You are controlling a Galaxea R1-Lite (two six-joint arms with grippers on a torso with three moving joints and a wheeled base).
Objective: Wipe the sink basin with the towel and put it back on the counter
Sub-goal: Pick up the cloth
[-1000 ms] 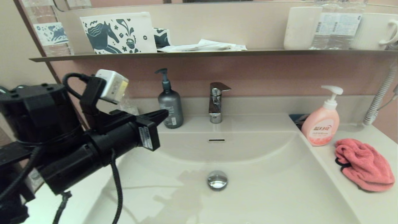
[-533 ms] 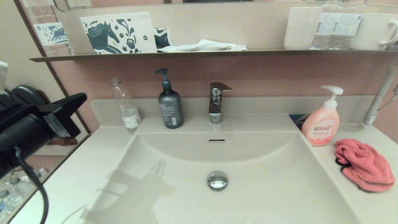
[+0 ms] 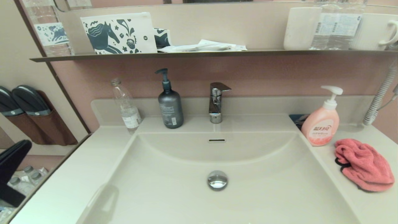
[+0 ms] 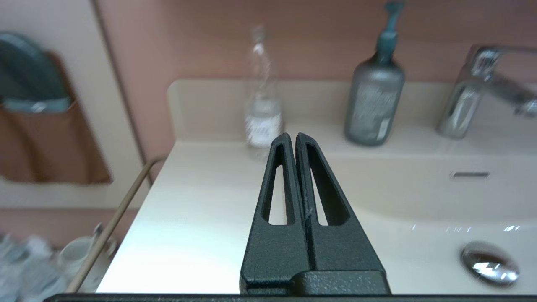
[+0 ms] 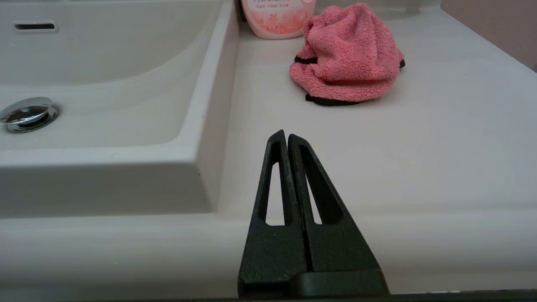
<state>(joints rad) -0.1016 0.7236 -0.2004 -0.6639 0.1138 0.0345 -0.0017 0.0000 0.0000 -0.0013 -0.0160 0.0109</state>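
Observation:
The coral-pink towel (image 3: 363, 165) lies bunched on the counter (image 3: 373, 205) right of the sink basin (image 3: 264, 193), beside the pink soap bottle (image 3: 321, 123). Nothing touches it. The basin is bare, with its chrome drain plug (image 3: 217, 179) in the middle. My right gripper (image 5: 285, 134) is shut and empty, low at the counter's front edge, with the towel (image 5: 348, 54) well ahead of it; the head view does not show it. My left gripper (image 3: 27, 143) sits at the far left beyond the counter's left side, shut and empty (image 4: 292, 136), pointing toward the clear bottle (image 4: 262, 105).
Along the back stand a clear bottle (image 3: 126, 107), a grey pump bottle (image 3: 170, 105) and the faucet (image 3: 216, 101). A dark shelf (image 3: 199, 54) above holds a printed pouch, papers and cups. A ribbed hose (image 3: 379, 96) hangs at the far right. A rail (image 4: 113, 222) runs along the counter's left side.
My left arm has swung away from over the basin's left part, out to the far left and lower, leaving only its tip in the head view. The towel has not moved.

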